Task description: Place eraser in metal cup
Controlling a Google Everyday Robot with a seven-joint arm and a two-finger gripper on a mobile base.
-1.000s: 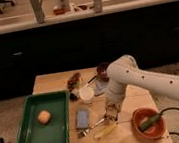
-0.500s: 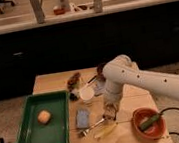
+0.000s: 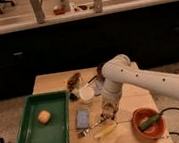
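Note:
My gripper (image 3: 109,113) hangs from the white arm (image 3: 134,77) and is raised above the middle of the wooden table (image 3: 52,82), just right of the flat blue pad (image 3: 82,118). I cannot make out the eraser; it may be hidden under or in the gripper. A small greyish shape (image 3: 97,86), right of the white cup (image 3: 87,93) and partly behind the arm, may be the metal cup.
A green tray (image 3: 34,137) with an orange round object (image 3: 43,116) fills the table's left. A red-brown bowl (image 3: 141,126) holding a green thing sits front right. A pale yellow object (image 3: 106,130) and a utensil (image 3: 86,132) lie near the front edge. Dark items (image 3: 74,81) are at the back.
The arm's elbow has swung slightly to the left. The gripper stays raised at the same spot by the blue pad.

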